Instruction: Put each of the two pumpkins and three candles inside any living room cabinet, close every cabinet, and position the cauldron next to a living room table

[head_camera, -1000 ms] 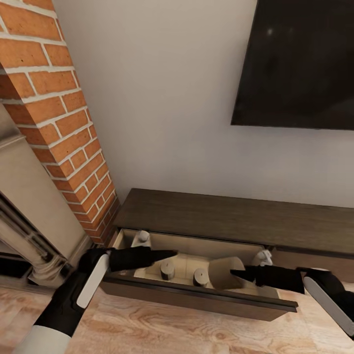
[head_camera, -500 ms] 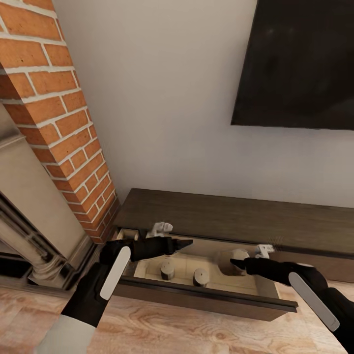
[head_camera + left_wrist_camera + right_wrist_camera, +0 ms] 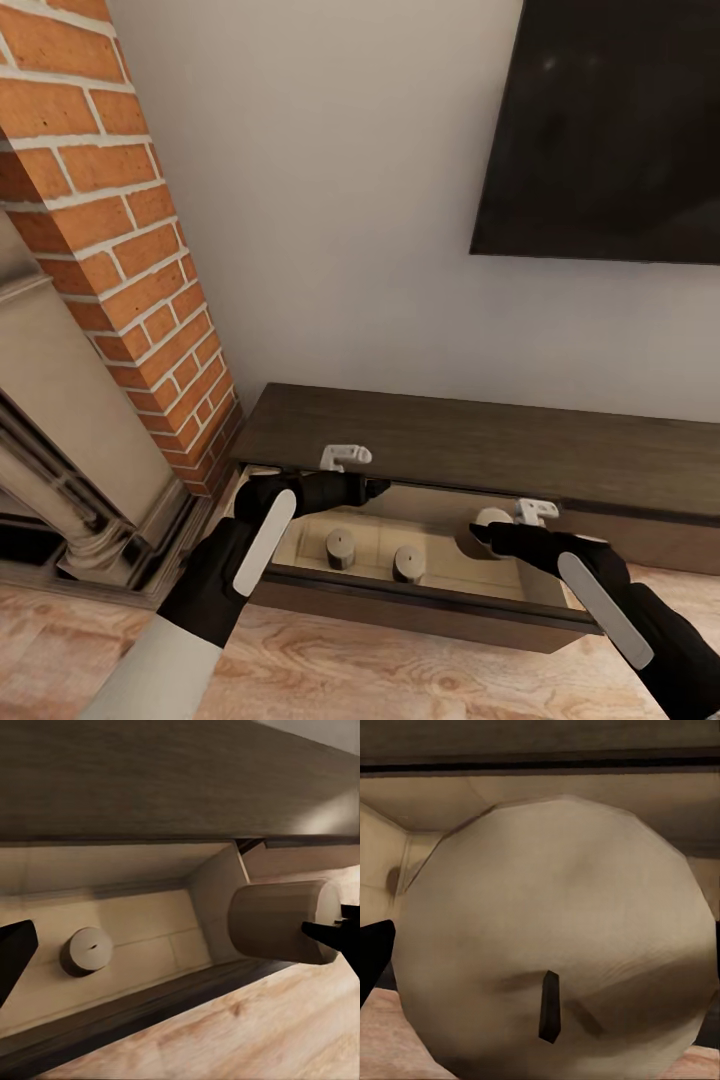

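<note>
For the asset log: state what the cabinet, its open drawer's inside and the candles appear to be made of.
Cabinet: dark brown wood, matte, with fine grain lines on its top. Drawer interior: pale light wood or laminate, smooth, with faint panel seams. Candles: likely wax, with a dull tan surface and a dark wick slit in the flat top.

Black forearms with white oblong stripe, white upper sleeves, white wrist brackets, black fingers [image 3: 13, 945]

Long dark wood cabinet [image 3: 480, 440] against the wall, right of the brick fireplace, flat top. Its left drawer [image 3: 420, 600] pulled out toward the near side over the wood floor [image 3: 350, 670], pale inside. Two candles [image 3: 340, 548] [image 3: 407, 562] stand upright on the drawer bottom, side by side, apart, left of centre.
</note>
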Controlling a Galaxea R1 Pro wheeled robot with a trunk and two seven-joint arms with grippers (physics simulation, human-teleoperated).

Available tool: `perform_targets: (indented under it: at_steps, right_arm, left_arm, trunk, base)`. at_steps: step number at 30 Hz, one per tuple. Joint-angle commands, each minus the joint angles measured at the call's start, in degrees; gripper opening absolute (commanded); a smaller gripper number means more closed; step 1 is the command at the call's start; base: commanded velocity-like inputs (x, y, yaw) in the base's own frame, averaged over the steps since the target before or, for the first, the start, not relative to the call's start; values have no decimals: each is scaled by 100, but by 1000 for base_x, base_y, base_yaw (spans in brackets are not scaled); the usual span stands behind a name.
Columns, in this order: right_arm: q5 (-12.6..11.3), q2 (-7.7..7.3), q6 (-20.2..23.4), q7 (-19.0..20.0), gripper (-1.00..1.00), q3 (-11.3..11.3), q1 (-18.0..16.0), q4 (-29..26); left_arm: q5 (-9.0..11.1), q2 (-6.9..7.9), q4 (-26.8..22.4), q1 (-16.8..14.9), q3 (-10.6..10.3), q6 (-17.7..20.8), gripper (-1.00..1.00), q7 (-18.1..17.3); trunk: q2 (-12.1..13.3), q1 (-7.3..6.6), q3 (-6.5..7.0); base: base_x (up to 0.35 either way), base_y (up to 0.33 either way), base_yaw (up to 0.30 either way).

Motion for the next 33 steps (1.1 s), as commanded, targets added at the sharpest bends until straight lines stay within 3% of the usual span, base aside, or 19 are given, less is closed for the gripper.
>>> perform_targets:
  at_steps: [1, 10, 16, 22, 26, 27, 30, 33]
  right_arm:
    - [15, 28, 1, -23, -100, -1, -1, 16]
    - [1, 213, 8, -620, -100, 30, -1, 140]
    - [15, 627, 9, -1679, -100, 52, -1, 141]
    - [19, 885, 1, -2479, -100, 206, -1, 156]
    - [20, 925, -10, -2606, -100, 353, -1, 179]
    - [14, 928, -6, -2613, -100, 532, -1, 179]
    - [-22, 929, 0, -2605, -100, 788, -1, 161]
    - [-29, 929, 0, -2599, -100, 798, 0, 161]
  left_arm:
    - [1, -5, 4, -1, -7, 5, 100, 63]
    - [22, 56, -85, -3, -17, 26, 100, 198]
    - [15, 57, -36, -3, -19, 20, 100, 201]
    - [2, 55, -6, -3, -31, 22, 100, 226]
    - [-14, 59, 3, -3, -36, 15, 100, 239]
    - [-20, 63, 3, -3, -42, 9, 100, 240]
    - [-19, 64, 1, -3, -45, 8, 100, 241]
    - [-20, 64, -2, -3, -45, 8, 100, 240]
  trunk:
    - [0, 0, 0]
    - [0, 0, 0]
    - [0, 0, 0]
    - [0, 0, 0]
    - [0, 0, 0]
    - [0, 0, 0]
    - [0, 0, 5]
    - [0, 0, 18]
  base:
    - [0, 0, 0]
    - [0, 0, 0]
    - [0, 0, 0]
    - [156, 0, 0]
    - [319, 0, 0]
    - [330, 0, 0]
    - [148, 0, -82]
    - [7, 0, -247]
